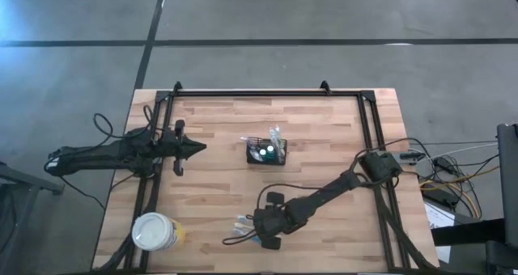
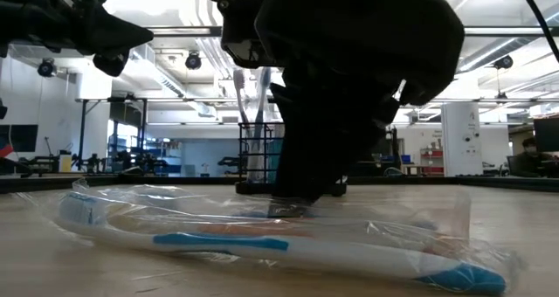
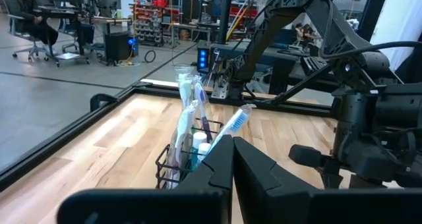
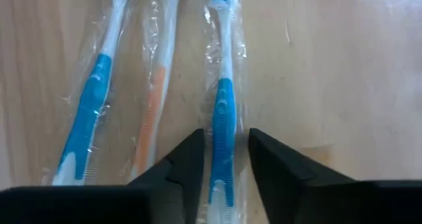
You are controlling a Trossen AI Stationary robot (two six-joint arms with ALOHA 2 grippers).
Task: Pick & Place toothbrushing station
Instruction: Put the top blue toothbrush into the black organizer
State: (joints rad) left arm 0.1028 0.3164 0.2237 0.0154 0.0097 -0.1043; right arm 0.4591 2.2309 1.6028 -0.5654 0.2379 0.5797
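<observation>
The black wire-mesh basket (image 1: 267,152) stands at the table's middle with several wrapped toothbrushes upright in it; it also shows in the left wrist view (image 3: 179,163). Three wrapped toothbrushes (image 1: 243,225) lie flat near the front edge. My right gripper (image 4: 225,135) is open and points down over them, one finger on each side of a blue-handled wrapped toothbrush (image 4: 223,99); I cannot tell whether the fingers touch its wrapper. My left gripper (image 1: 197,148) is shut and empty, left of the basket.
A round white-lidded yellowish tub (image 1: 154,232) stands at the front left corner. A blue-handled toothbrush (image 4: 92,99) and an orange-handled one (image 4: 155,112) lie beside the one between my right fingers. A black frame (image 1: 267,93) runs along the table's far and side edges.
</observation>
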